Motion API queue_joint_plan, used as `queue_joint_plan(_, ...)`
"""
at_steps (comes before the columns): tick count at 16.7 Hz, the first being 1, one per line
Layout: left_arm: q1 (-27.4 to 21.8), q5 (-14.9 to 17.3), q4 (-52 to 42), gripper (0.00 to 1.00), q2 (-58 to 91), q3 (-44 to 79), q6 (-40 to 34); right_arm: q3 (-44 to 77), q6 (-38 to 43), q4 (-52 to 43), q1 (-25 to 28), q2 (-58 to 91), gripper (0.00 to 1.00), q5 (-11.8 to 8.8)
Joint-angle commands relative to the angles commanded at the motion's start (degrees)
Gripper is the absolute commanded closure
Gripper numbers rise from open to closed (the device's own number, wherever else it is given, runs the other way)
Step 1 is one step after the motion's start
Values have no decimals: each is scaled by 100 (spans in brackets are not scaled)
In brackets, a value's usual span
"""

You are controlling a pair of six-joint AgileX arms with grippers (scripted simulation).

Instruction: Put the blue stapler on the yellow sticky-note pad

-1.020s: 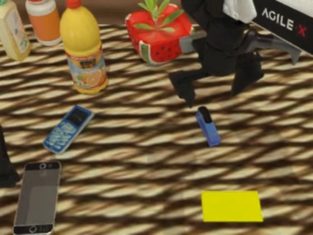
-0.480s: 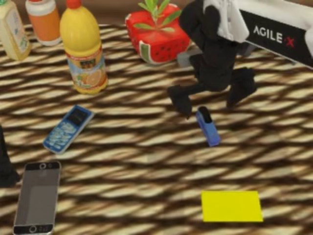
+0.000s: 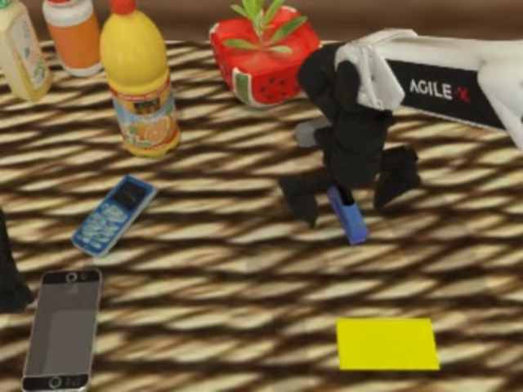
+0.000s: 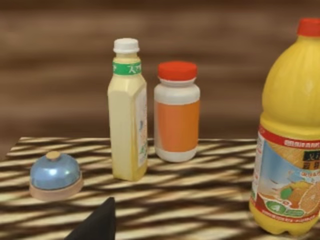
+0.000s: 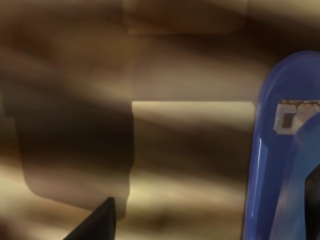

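Observation:
The blue stapler [image 3: 352,220] lies on the striped cloth right of centre, its black end pointing toward the back. My right gripper [image 3: 347,194] hangs open directly over that black end, one finger on each side and neither touching it. In the right wrist view the stapler [image 5: 280,150] fills one edge, close beside a dark fingertip [image 5: 102,222]. The yellow sticky-note pad [image 3: 387,344] lies flat near the front edge, well apart from the stapler. My left gripper [image 3: 8,278] is parked at the table's far left, open, one fingertip [image 4: 100,225] showing.
An orange juice bottle [image 3: 140,82], a pale bottle [image 3: 20,49] and an orange jar [image 3: 73,33] stand back left. A watermelon-patterned plant pot [image 3: 261,53] sits just behind the right arm. A keypad phone [image 3: 114,214] and a smartphone [image 3: 63,328] lie left. A bell [image 4: 55,175] shows in the left wrist view.
My right arm has come forward and down, so its open fingers now straddle the stapler's black end. The stapler, the pad and the left arm have not moved.

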Motion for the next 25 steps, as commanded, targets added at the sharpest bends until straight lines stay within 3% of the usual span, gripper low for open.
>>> queue_joint_plan(1,0,0,0,0,0,0,0,0,0,0,0,0,0,0)
queue_joint_plan(14,0,0,0,0,0,0,0,0,0,0,0,0,98,0)
queue_joint_plan(25,0,0,0,0,0,0,0,97,-6,-99,-7,-18,100,9)
